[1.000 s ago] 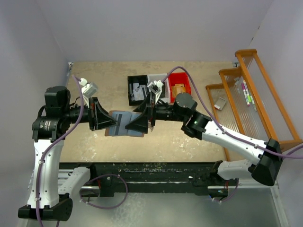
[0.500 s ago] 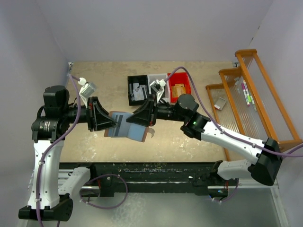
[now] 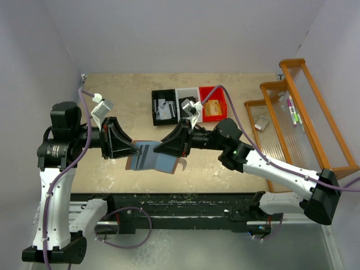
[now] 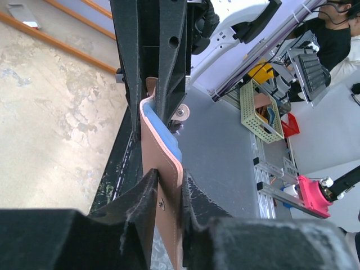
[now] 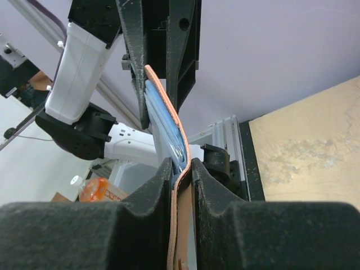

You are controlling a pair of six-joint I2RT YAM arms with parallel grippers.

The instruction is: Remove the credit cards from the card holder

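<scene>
The card holder (image 3: 151,158) is held spread open in the air over the middle of the table, blue-grey inside facing up, snap tab (image 3: 182,164) hanging at its right end. My left gripper (image 3: 133,149) is shut on its left flap and my right gripper (image 3: 169,153) is shut on its right flap. The left wrist view shows the salmon-pink outside (image 4: 160,163) pinched at my left gripper (image 4: 169,188). In the right wrist view my right gripper (image 5: 181,169) clamps the pink edge, and pale sheet edges (image 5: 164,126), perhaps the credit cards, sit in the blue lining.
A black bin (image 3: 163,107), a white bin (image 3: 185,100) and a red bin (image 3: 212,108) holding a tan-orange item stand behind the grippers. An orange stepped rack (image 3: 292,112) with pens (image 3: 291,110) and a small grey item (image 3: 262,122) fills the right side.
My right gripper has shut on the holder's right flap. The holder has stayed over the middle of the table, and its snap tab still hangs free.
</scene>
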